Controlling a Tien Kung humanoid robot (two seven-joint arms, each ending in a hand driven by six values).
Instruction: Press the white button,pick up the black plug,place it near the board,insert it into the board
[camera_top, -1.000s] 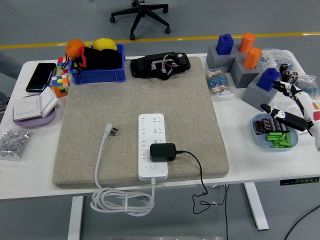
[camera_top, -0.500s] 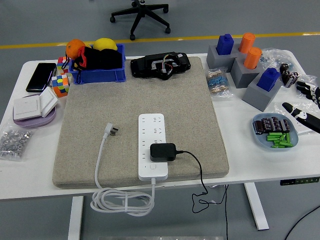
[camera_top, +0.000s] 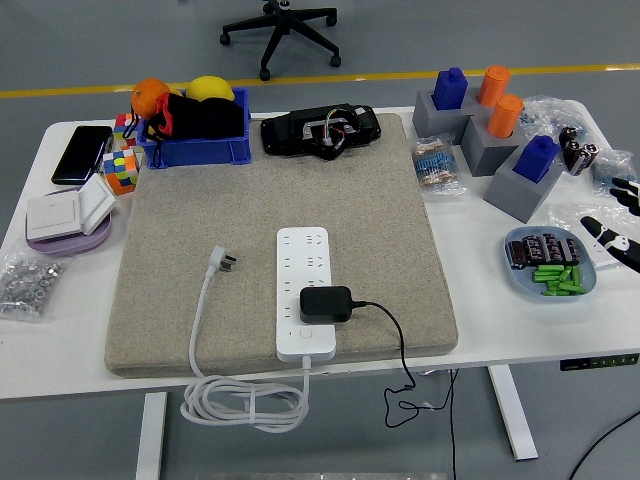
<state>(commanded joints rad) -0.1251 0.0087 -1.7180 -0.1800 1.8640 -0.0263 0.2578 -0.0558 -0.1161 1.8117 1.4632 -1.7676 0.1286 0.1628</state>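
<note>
We see the black plug (camera_top: 326, 303) seated on the white power strip (camera_top: 305, 292), over the sockets toward its near end, its black cable (camera_top: 397, 350) looping off the mat's front edge and down past the table. The white button (camera_top: 305, 350) sits at the strip's nearest end, just below the plug. Judging by this, the insertion looks done — the plug body lies flat and square on the strip, not tilted.

Only the tips of the right hand (camera_top: 612, 217) show, at the right edge of the table (camera_top: 500, 320), just beside the blue dish (camera_top: 590, 285) and well apart from the strip. A few black-and-white fingertips (camera_top: 604, 236) are visible, stretched out and holding nothing; how wide the rest of the hand is open we cannot tell. The left hand is out of view.

If the step in hand is clearing away, we judge it best that the arm go out sideways and high, clear of the dish of green batteries (camera_top: 557, 279) and the grey blocks — and nowhere near the cable, since a snag there could pull the plug loose.

Counting: one strip, one black plug, one white plug (camera_top: 224, 262) lying loose on the grey mat (camera_top: 380, 200) at the end of the strip's own coiled cord. We count four grey blocks at the far right, holding two blue pegs (camera_top: 451, 88) and two orange pegs (camera_top: 493, 84). One blue bin (camera_top: 200, 150) at the far left.
</note>
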